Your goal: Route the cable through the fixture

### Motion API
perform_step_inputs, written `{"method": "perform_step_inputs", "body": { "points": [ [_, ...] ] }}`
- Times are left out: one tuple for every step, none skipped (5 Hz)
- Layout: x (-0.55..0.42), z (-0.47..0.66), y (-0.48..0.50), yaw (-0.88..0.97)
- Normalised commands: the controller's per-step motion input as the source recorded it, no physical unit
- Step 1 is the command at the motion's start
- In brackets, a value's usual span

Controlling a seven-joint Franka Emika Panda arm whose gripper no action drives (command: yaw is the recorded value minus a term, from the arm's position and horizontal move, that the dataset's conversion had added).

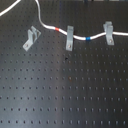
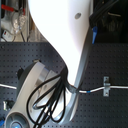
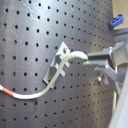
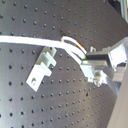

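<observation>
The gripper (image 3: pixel 94 64) is pinching the white cable partway along, just beside the slanted forked fixture (image 3: pixel 59 69). Doing this well likely means lowering the cord squarely between both prongs, keeping it taut.

Black perforated breadboard table (image 1: pixel 75 95), evenly lit, cluttered equipment behind (image 2: pixel 12 22)

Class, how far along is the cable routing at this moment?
Done: in the first exterior view the cable lies in the middle bracket and the right bracket. In hand: the claw grips the cable partway along, beside the fixture in the first wrist view. Left: the fixture's fork looks empty in the first exterior view, so threading it remains.
</observation>
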Motion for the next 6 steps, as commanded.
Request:
{"method": "perform_step_inputs", "body": {
  "points": [
    [0.039, 0.02, 0.042, 0.00],
    [0.278, 0.50, 0.170, 0.28],
    [0.192, 0.29, 0.108, 0.76],
    [0.141, 0.24, 0.091, 0.86],
    [-0.045, 0.00, 0.091, 0.95],
    [-0.007, 0.35, 0.016, 0.83]
  ]
}}
